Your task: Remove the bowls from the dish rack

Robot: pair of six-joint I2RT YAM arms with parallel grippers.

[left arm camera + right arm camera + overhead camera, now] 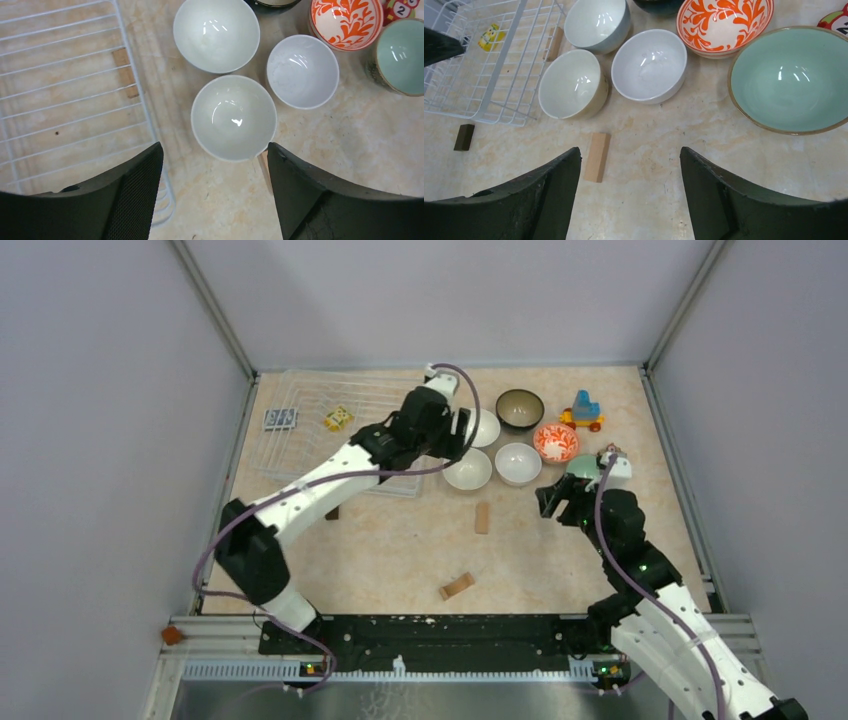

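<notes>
The wire dish rack (305,400) stands at the back left, and no bowl shows in it. Three white bowls (484,427) (468,469) (518,463), a dark bowl (520,408), an orange-red patterned bowl (556,442) and a pale-green bowl (583,468) sit on the table right of it. My left gripper (462,430) is open and empty above a white bowl (234,117), at the rack's right edge (135,75). My right gripper (560,502) is open and empty just in front of the pale-green bowl (794,80).
A yellow toy (338,418) and a blue item (280,419) lie in the rack. A toy vehicle (583,410) stands at the back right. Wooden blocks (482,517) (457,586) lie mid-table, and a dark block (332,512) lies in front of the rack.
</notes>
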